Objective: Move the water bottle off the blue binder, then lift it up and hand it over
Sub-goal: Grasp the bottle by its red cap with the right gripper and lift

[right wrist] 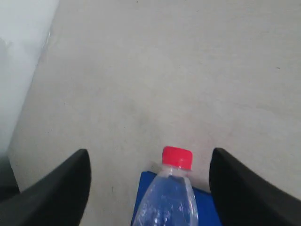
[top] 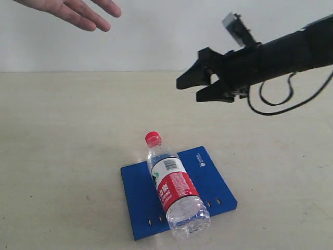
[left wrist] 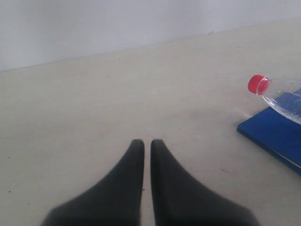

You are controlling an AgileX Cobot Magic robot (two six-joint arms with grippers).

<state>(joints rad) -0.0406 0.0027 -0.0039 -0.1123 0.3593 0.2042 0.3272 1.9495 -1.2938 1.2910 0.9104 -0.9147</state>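
Note:
The water bottle (top: 174, 187), clear with a red cap and a red-and-white label, lies on its side across the blue binder (top: 138, 192), which is flat on the table. My right gripper (top: 190, 89) hangs open in the air above and behind the bottle, touching nothing. In the right wrist view the bottle (right wrist: 171, 197) and binder (right wrist: 207, 207) show between the spread fingers of that gripper (right wrist: 150, 155). My left gripper (left wrist: 147, 141) is shut over bare table, with the bottle (left wrist: 277, 96) and binder (left wrist: 275, 132) off to one side. The left gripper is out of the exterior view.
A person's open hand (top: 78, 13) reaches in at the top left of the exterior view, above the table. A pale wall runs along the back edge of the beige table (top: 62, 156).

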